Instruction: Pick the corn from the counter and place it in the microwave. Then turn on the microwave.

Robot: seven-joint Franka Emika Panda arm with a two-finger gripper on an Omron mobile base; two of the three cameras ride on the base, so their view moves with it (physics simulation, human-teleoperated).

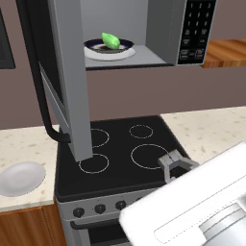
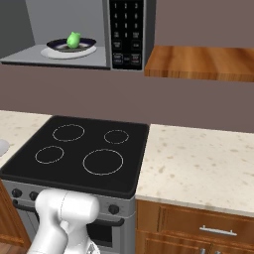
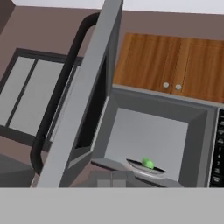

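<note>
The corn (image 1: 111,40) lies on a dark plate (image 1: 126,44) inside the microwave (image 1: 163,29), at the top centre of the left base view; in the right base view it sits at the upper left, and in the hand view low and right of centre. It looks light, stiff and rounded, likely to roll if nudged, and would be best pinched across its middle; it seems to need no more handling, though. The gripper (image 1: 174,165), lower right in the left base view, hangs in front of the stove (image 1: 115,144) with its fingers closed on nothing, at about the height of the microwave's floor. The door (image 1: 69,72) stands swung wide open, running down the left of that view with its black handle (image 1: 45,105) toward the frame's left edge. By my reading, the door must be shut first, pushing on its flat grey face rather than hooking the handle. The keypad (image 1: 196,29) at the upper right is the next target. A white plate (image 1: 21,177) rests on the counter (image 1: 211,129) at lower left, out of the way.
</note>
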